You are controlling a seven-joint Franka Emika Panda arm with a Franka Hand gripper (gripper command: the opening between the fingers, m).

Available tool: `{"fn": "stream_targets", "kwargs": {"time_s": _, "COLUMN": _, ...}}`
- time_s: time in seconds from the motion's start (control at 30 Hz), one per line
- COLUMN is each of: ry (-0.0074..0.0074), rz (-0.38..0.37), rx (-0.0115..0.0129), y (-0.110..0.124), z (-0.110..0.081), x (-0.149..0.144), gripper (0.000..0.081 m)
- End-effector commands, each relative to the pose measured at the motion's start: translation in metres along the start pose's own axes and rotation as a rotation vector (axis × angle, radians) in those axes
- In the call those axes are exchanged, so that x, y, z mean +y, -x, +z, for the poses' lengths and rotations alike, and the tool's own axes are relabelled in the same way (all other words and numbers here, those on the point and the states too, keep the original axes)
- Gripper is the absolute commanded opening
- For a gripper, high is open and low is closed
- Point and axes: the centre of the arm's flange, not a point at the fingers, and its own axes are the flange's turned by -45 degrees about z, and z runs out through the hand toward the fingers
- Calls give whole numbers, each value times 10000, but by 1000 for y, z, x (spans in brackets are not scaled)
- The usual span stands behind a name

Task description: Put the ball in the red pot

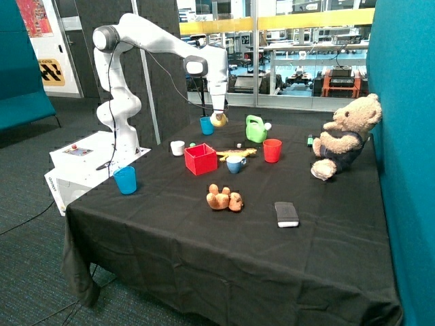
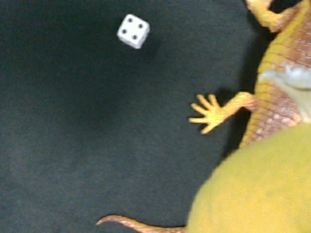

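Observation:
The pale-yellow ball [image 1: 218, 120] hangs in my gripper [image 1: 218, 117] above the back of the black table, beside a blue cup [image 1: 206, 125]. In the wrist view the ball [image 2: 257, 189] fills the near corner, held over the cloth. The red pot [image 1: 200, 159], a square red box, stands on the table nearer the front than the gripper, next to a white cup [image 1: 177, 147]. The gripper is well above the pot and behind it.
A long yellow toy lizard [image 1: 236, 153] [image 2: 282, 82] and a white die [image 2: 132, 31] lie under the gripper. Nearby are a green watering can [image 1: 255, 129], a round red cup [image 1: 272, 150], a blue-and-white cup [image 1: 236, 164], a tan plush [image 1: 225, 198], a teddy bear [image 1: 346, 136], a second blue cup [image 1: 125, 180] and a black block [image 1: 286, 214].

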Motion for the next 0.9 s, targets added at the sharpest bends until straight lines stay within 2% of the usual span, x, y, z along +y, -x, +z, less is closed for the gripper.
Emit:
{"fn": "stream_targets", "kwargs": {"time_s": 0.0, "ry": 11, "rz": 784, "rx": -8, "y": 1, "z": -2, "x": 29, "gripper": 0}}
{"fn": "stream_targets", "kwargs": {"time_s": 0.43, "ry": 12, "rz": 1128, "rx": -7, "y": 15, "z": 1, "x": 47, "gripper": 0}}
{"fn": "stream_targets", "kwargs": {"time_s": 0.87, "ry": 12, "rz": 1636, "rx": -7, "y": 38, "z": 14, "x": 85, "gripper": 0}}
